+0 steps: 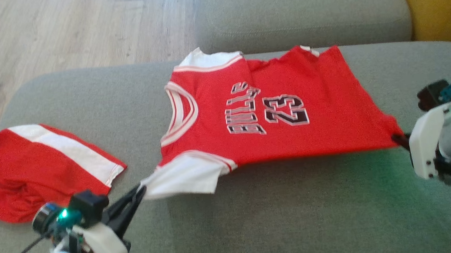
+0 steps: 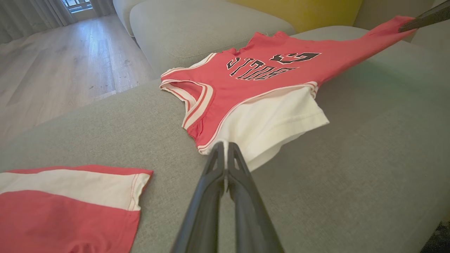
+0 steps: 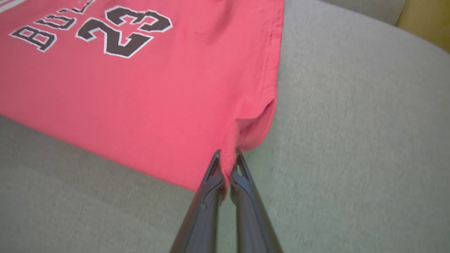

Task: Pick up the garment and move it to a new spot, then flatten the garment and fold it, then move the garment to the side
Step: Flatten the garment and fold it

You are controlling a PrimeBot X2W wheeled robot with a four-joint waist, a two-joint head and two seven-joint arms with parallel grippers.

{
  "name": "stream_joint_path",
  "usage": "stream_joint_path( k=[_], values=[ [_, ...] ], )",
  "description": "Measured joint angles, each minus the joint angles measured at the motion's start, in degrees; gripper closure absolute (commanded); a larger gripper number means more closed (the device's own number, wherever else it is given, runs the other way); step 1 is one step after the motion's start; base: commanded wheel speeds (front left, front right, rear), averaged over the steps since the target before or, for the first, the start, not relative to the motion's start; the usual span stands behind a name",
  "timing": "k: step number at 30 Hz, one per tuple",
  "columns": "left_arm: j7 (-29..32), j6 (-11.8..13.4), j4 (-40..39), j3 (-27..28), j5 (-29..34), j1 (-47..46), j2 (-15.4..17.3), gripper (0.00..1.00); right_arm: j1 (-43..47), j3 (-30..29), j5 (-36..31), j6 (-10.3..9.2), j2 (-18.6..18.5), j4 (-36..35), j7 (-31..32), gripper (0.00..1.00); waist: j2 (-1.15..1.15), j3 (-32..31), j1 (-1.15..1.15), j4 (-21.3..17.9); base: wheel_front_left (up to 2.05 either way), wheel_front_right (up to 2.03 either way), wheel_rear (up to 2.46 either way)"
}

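The garment (image 1: pixel 271 112) is a red jersey with white sleeves and a black "23", stretched out over the grey sofa seat (image 1: pixel 278 217). My left gripper (image 1: pixel 141 188) is shut on the edge of its near white sleeve (image 2: pixel 267 123), pinched at the fingertips (image 2: pixel 225 147). My right gripper (image 1: pixel 396 137) is shut on the near corner of the red hem (image 3: pixel 242 130), the cloth bunched between its tips (image 3: pixel 227 156). Between the two grips the jersey's near edge is pulled taut and lifted slightly off the cushion. In the left wrist view the right gripper's dark finger (image 2: pixel 422 19) holds the far hem corner.
A second red cloth with a white stripe (image 1: pixel 40 165) lies on the sofa's left end, beside my left arm. The sofa back cushion (image 1: pixel 300 12) rises behind the jersey. Wooden floor (image 1: pixel 47 35) lies beyond the left edge, and a yellow cushion (image 1: pixel 441 3) sits at the far right.
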Motion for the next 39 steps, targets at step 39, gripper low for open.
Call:
stream_joint_path(
  k=[39],
  values=[
    [8.3, -1.1, 5.8, -4.4, 4.4, -20.9, 0.5, 1.0, -0.9, -21.5, -14.5, 0.0, 10.9, -3.5, 14.0, 1.0, 0.0, 9.8, 0.02, -3.0, 0.0, 0.0, 0.0]
  ],
)
